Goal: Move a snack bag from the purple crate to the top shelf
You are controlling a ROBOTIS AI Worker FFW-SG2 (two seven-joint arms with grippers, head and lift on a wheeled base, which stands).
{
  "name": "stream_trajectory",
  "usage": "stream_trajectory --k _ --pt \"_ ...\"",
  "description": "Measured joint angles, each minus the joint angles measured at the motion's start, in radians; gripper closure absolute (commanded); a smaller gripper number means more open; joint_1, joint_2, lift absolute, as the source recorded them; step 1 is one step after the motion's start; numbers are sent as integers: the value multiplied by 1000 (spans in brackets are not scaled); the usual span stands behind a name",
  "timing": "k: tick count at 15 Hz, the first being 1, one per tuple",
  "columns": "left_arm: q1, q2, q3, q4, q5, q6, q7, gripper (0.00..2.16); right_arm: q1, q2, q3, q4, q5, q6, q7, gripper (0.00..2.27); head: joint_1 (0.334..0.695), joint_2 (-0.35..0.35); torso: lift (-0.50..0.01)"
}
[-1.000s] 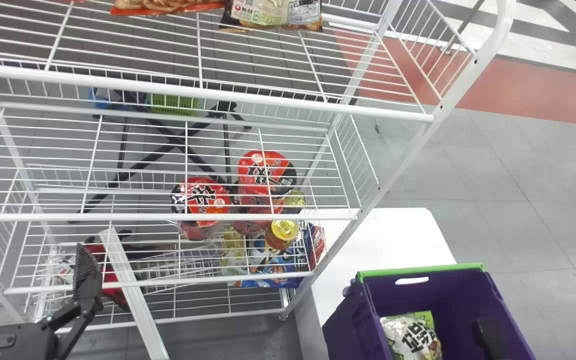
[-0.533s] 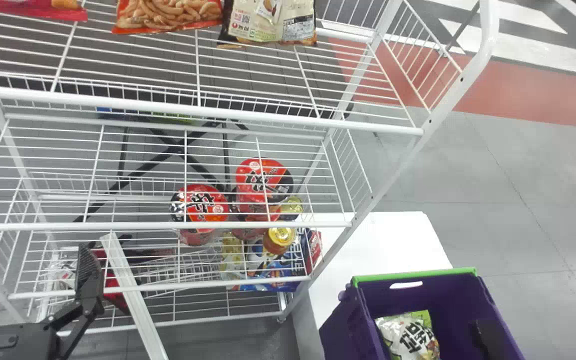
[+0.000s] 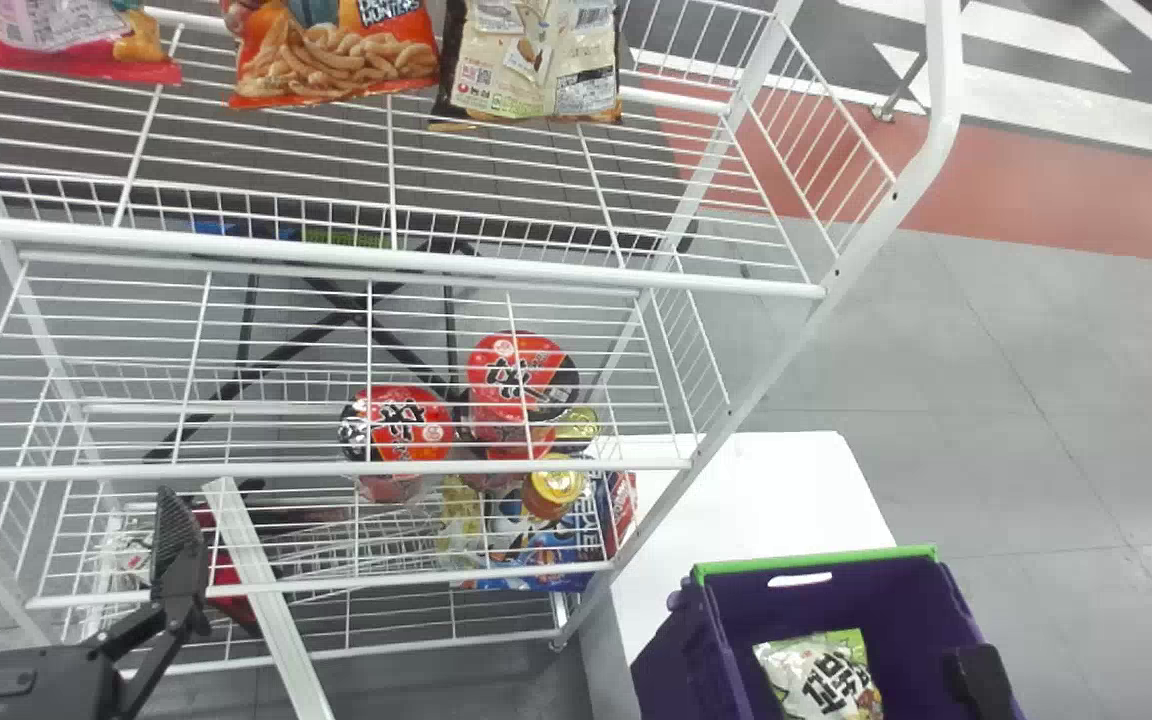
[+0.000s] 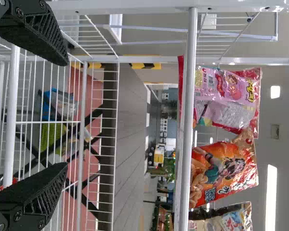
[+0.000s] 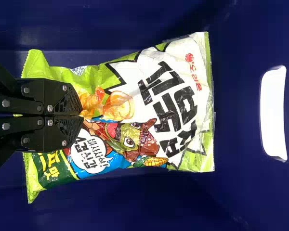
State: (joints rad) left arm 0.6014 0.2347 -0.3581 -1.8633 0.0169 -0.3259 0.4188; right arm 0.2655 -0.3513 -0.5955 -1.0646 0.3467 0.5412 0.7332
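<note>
Head view: shows the snack bag down in the purple crate. Next, probably lift clear, then over the front rail onto the top shelf, avoiding the displayed bags.

Left wrist view: shows left tool spread wide, idle.

Right wrist view: shows right tool drawn together over the snack bag; likely at grasping, cannot tell if caught.

Shop-style display in a lg. indoor hall, poss. a lab or workshop, exact type unclear: white wire rack w/ snack bags & red tubs, gray floor w/ red band, blk./yel. striped strip, ceiling lights in bkgd.
</note>
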Motion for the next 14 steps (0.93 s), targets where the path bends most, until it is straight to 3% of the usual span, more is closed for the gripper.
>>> stream_trajectory --k 14 --pt "4 5 -19 -14 -17 31 -3 63 6 -4 -24 -6 0 -4 8 1713 695 -350 -153"
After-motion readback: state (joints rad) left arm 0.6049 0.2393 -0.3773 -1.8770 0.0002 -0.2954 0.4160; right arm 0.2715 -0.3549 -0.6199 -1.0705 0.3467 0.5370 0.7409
